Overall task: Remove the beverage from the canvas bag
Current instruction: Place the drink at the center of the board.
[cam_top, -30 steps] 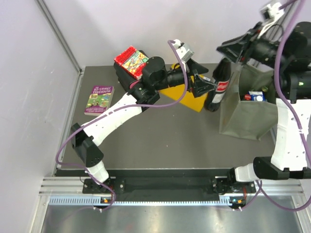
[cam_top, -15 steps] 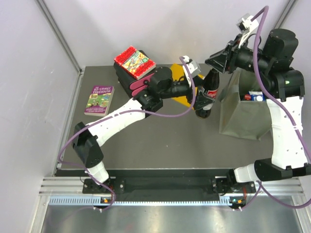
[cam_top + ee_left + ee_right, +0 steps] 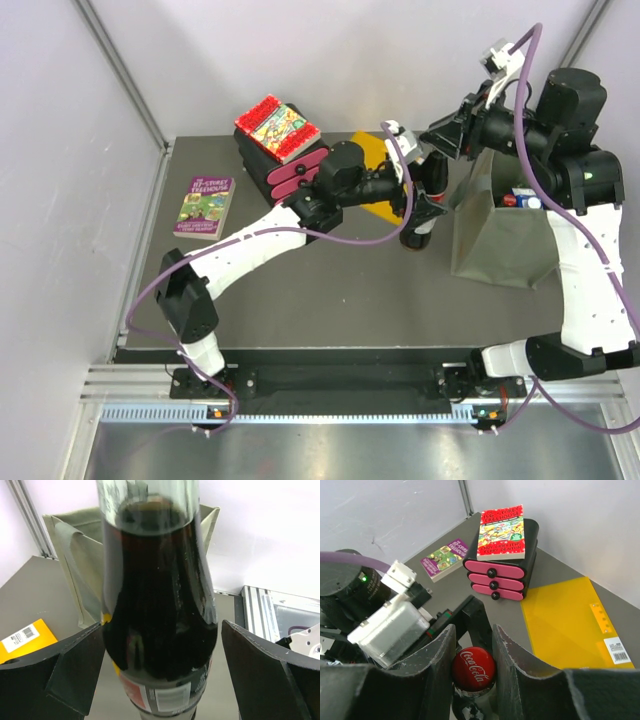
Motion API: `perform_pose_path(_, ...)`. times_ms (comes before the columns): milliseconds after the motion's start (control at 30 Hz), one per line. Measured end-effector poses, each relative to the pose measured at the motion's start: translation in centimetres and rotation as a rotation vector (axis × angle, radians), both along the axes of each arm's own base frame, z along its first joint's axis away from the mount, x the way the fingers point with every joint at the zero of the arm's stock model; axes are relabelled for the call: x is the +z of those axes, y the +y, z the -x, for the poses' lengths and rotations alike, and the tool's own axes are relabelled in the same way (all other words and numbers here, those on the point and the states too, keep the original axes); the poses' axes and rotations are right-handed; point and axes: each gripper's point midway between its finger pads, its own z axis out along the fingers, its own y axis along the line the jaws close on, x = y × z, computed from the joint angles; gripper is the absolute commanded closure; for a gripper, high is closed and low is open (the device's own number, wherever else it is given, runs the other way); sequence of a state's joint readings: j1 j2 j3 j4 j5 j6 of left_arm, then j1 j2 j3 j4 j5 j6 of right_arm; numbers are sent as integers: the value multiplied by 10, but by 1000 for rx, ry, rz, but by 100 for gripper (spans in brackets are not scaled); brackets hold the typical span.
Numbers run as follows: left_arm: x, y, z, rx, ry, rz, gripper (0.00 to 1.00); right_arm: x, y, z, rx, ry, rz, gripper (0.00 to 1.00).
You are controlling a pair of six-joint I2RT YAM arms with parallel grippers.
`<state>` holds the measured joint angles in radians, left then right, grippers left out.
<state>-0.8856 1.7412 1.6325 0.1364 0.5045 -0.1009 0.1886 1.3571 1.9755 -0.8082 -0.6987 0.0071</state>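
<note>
Over the last second the beverage (image 3: 157, 605) — a dark cola bottle with a red cap — was carried away from the mouth of the canvas bag (image 3: 500, 245) and out over the surface (image 3: 330, 290). It was now wholly outside the bag, upright, just beside the bag's left side and near the yellow folder (image 3: 565, 615). The cap was pinched between the fingers of the right pincer (image 3: 473, 652), whose narrow setting had been kept unchanged throughout. In the same interval the left arm was swung in, and the left pincer (image 3: 162, 645) was brought around the bottle's body. Its fingers were spread as wide as they go, one on each side of the bottle, with a clear gap seen at one side, so nothing was gripped by it yet. Whether the bottle's base was resting on the surface or was held just above it could not be told.

For the task, the essential part could be judged done — the drink was out of the bag. What was left appeared to be a handover or a setting-down: the left pincer would have to be closed on the body before the cap was released, since a tall bottle let go unsupported might be toppled
</note>
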Motion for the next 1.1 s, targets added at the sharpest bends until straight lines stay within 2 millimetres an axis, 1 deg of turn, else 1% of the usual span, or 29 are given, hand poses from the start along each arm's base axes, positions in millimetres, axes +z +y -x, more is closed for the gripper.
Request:
perform_pose_path(100,-7,-4,-2,0,9,-11,7,0,1,0,2,-1,2,100)
perform_pose_path(133,-9,-5,-3,3,10,-14,15,0,1,0,2,-3,4,100)
perform_pose_path(167,-12,-5,-4,8,13,-21,19,0,1,0,3,-3,4,100)
perform_pose_path(200,-14,-6,-5,15,16,-26,26,0,1,0,2,-3,4,100)
perform_pose_path(233,-16,-6,-7,20,16,-29,35,0,1,0,2,-4,5,100)
perform_pose_path(267,-17,-6,-7,21,16,-30,55,0,1,0,-1,-5,6,100)
perform_pose_path(333,-18,-6,-8,26,14,-36,72,-1,1,-1,-5,-9,10,100)
perform_pose_path(367,-18,-6,-8,28,11,-36,89,-1,1,-1,-4,-11,13,100)
perform_pose_path(400,-19,-6,-8,28,13,-37,97,-1,1,-1,-3,-12,13,100)
perform_pose_path(433,-19,-6,-8,27,16,-38,100,-2,2,-1,-3,-11,13,100)
perform_pose_path(500,-19,-6,-8,29,18,-40,100,-3,1,-2,-4,-10,14,99)
perform_pose_path(567,-21,-5,-8,30,20,-45,100,-4,1,-1,-4,-19,17,89)
perform_pose_path(600,-23,-5,-9,33,19,-46,100,-6,1,-1,-3,-20,20,75)
perform_pose_path(667,-26,-4,-9,43,14,-48,100,-10,2,0,5,-28,23,59)
perform_pose_path(700,-31,-1,-9,54,11,-53,100,-14,3,2,15,-26,23,43)
perform_pose_path(733,-36,2,-8,62,11,-60,100,-19,4,4,27,-21,24,36)
perform_pose_path(767,-44,7,-6,75,18,-76,100,-22,4,3,29,-41,31,28)
perform_pose_path(800,-56,13,-5,94,34,-99,100,-23,5,4,39,-61,27,10)
perform_pose_path(833,-68,20,-5,114,51,-125,100,-23,5,5,41,-69,20,4)
perform_pose_path(867,-79,25,-5,130,66,-149,100,-22,8,9,61,-88,15,0)
perform_pose_path(900,-94,32,-7,157,85,-179,100,-19,10,14,78,-111,10,0)
perform_pose_path(1000,-136,56,-13,240,127,-273,100,-2,12,25,106,-194,-5,0)
perform_pose_path(1067,-156,72,-17,292,141,-318,100,9,12,29,118,-240,-14,0)
perform_pose_path(1100,-163,80,-19,315,145,-333,100,13,13,31,124,-261,-17,1)
